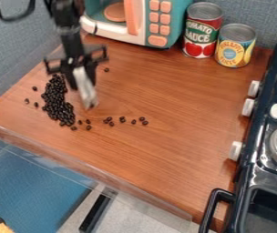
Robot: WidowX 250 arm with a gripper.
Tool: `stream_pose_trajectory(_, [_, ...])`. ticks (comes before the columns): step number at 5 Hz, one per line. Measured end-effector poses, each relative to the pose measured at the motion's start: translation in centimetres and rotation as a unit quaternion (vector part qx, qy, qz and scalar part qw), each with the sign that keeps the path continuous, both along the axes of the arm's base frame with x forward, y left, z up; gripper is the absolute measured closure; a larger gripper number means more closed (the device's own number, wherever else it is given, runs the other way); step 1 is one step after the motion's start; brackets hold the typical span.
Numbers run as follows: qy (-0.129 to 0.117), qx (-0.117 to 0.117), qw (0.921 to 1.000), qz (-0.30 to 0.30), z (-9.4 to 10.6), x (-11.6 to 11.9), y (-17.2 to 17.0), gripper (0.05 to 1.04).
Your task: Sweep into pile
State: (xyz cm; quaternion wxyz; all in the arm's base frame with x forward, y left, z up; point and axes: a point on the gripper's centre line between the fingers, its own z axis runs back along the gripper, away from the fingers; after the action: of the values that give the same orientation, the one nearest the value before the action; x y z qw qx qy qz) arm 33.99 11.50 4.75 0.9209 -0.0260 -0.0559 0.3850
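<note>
The black gripper (pixel 80 81) hangs over the upper left of the counter, shut on a pale, blurred sweeping tool (pixel 86 91) that points down with its lower end close to the wood. Just left of the tool lies an elongated pile of dark beans (pixel 57 103). Several loose beans (pixel 122 119) form a loose line to the right of the pile's lower end. A few more lie left of the pile, and a single bean (pixel 106 70) rests to the gripper's right. The tool's exact shape is too blurred to tell.
A toy microwave (pixel 138 20) stands behind the gripper, with a red can (pixel 202 31) and a yellow can (pixel 234 47) to its right. A dark toy stove (pixel 264 136) borders the right side. The counter's front edge (pixel 98 170) slants across the lower left.
</note>
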Motion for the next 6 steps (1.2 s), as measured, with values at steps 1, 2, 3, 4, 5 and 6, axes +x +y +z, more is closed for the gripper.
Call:
stream_pose_trajectory(1, [-0.003, -0.034, 0.9993, -0.012, 2.2, 0.4, -2.5, 0.692])
stream_pose_trajectory(2, [-0.013, -0.045, 0.9978, -0.047, 4.2, 0.6, -5.9, 0.692])
stream_pose_trajectory(3, [0.002, -0.049, 0.9949, -0.088, 3.3, -0.4, -10.1, 0.692])
stream_pose_trajectory(4, [0.0, -0.031, 0.9909, -0.131, 2.5, -1.7, -13.4, 0.692])
stream_pose_trajectory(5, [-0.006, -0.005, 0.9827, -0.185, 1.0, -2.5, -15.6, 0.692])
stream_pose_trajectory(6, [0.0, 0.007, 0.9722, -0.234, -0.9, -2.7, -16.4, 0.692])
